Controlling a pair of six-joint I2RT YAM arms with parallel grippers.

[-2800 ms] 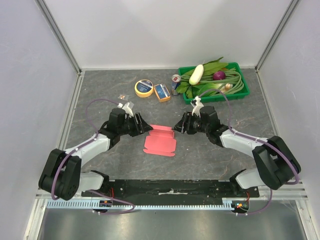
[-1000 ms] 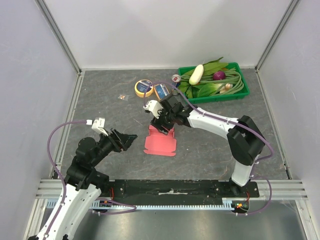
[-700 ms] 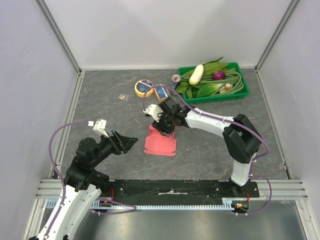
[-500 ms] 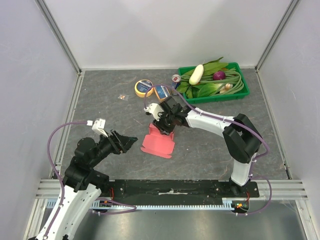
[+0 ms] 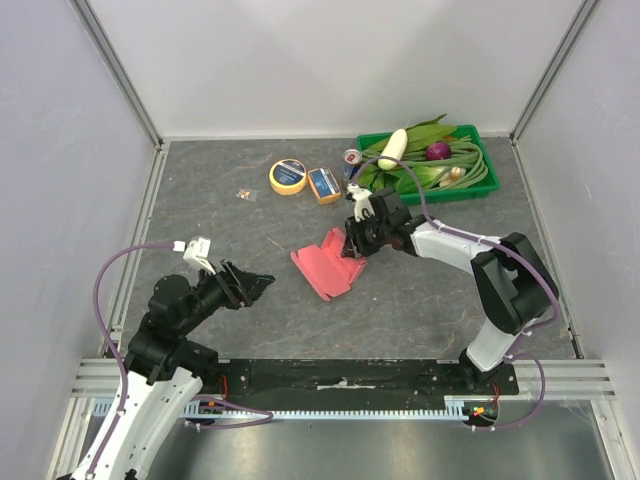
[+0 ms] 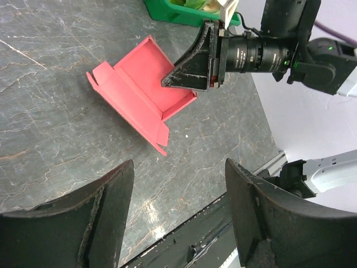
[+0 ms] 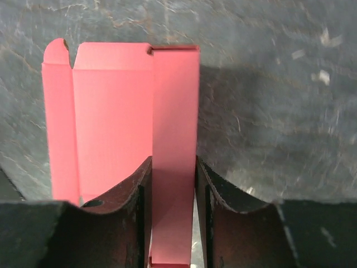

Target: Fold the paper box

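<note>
The paper box [image 5: 325, 263] is a pink-red card, partly folded, at the table's middle with one side flap raised. My right gripper [image 5: 354, 242] is shut on that raised flap at the box's right edge. In the right wrist view the flap [image 7: 173, 184] stands between my two fingers [image 7: 134, 206] and the rest of the card [image 7: 109, 117] lies to the left. My left gripper [image 5: 256, 281] is open and empty, left of the box and apart from it. In the left wrist view [image 6: 178, 223] the box [image 6: 139, 92] and the right gripper [image 6: 187, 75] show ahead.
A green tray [image 5: 478, 183] of vegetables stands at the back right. A can [image 5: 352, 158], a small blue-and-orange box [image 5: 324, 185] and a yellow tape roll [image 5: 287, 176] lie behind the paper box. A small scrap [image 5: 245, 193] lies further left.
My right gripper has moved slightly at the box's right side, holding the flap. The box has turned and shifted right with it. My left arm has risen and moved away from the box.
</note>
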